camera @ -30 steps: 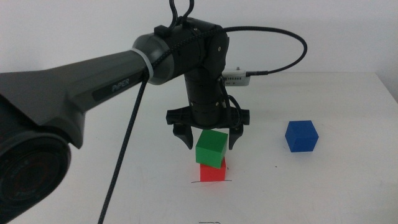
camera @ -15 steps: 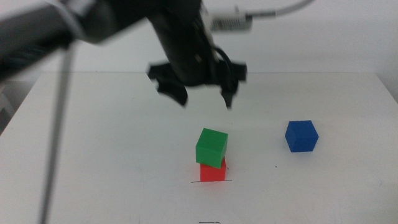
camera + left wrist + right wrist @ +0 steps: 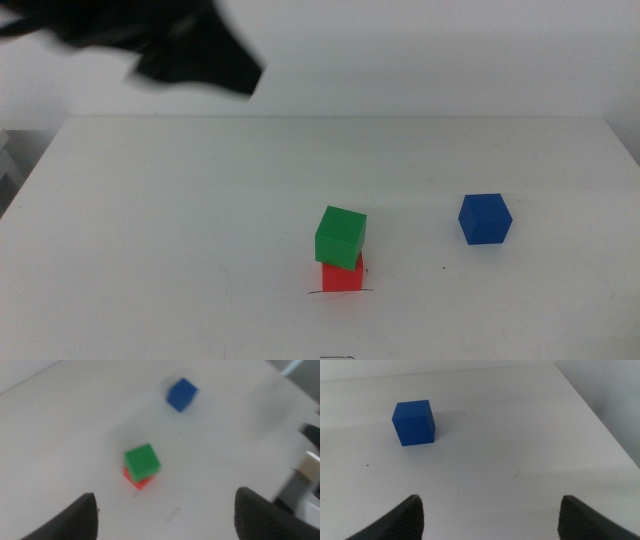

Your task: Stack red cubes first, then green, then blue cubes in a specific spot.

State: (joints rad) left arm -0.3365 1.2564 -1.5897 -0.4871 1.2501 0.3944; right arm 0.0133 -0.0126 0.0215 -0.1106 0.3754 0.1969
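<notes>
The blue cube sits alone on the white worktop, at about two o'clock from the green cube stacked askew on the red cube over the pen line. The right claw, wide open and empty, faces it and is likely nearer. The left claw, also open and empty, is high at ten o'clock.

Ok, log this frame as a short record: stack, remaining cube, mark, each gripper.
stack: green cube sits on red cube, twisted and offset from it
remaining: blue cube alone on the table, apart from the stack
mark: black line at the red cube's base
left gripper: open, empty, high above the stack
right gripper: open, empty, facing the blue cube
</notes>
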